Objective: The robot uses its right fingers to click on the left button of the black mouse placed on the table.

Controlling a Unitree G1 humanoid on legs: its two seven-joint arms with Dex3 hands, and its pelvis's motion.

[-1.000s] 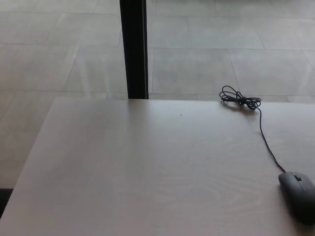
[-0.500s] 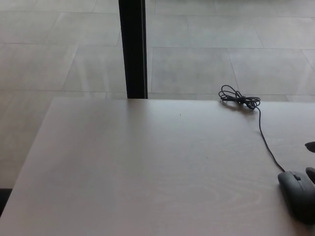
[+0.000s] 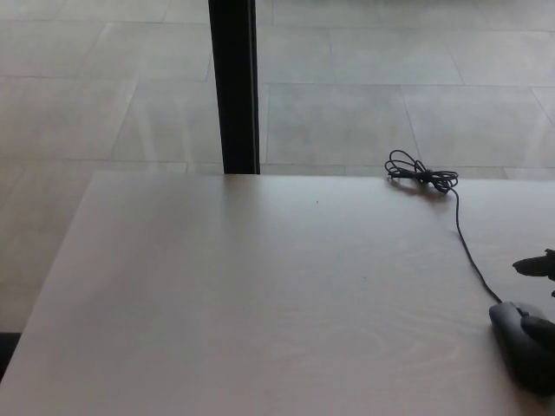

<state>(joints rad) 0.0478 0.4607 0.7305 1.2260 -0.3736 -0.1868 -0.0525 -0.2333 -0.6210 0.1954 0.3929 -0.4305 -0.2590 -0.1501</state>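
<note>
Right hand (image 3: 539,295) barely enters at the right edge above the black mouse (image 3: 523,342); its grip can't be judged

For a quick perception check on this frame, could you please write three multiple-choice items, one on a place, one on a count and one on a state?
1. Where on the table does the black mouse lie?
A. far left corner
B. near right edge
C. centre

2. How many mice are on the table?
A. one
B. two
C. three

3. How does the mouse cable lie?
A. fully coiled beside the mouse
B. unplugged from the mouse
C. running to a bundled loop at the far edge

Answers:
1 B, the mouse sits at the picture's lower right.
2 A, only one mouse shows.
3 C, the cable leads away from the mouse to a tied bundle near the far edge.

The right hand barely enters at the right edge.
</note>
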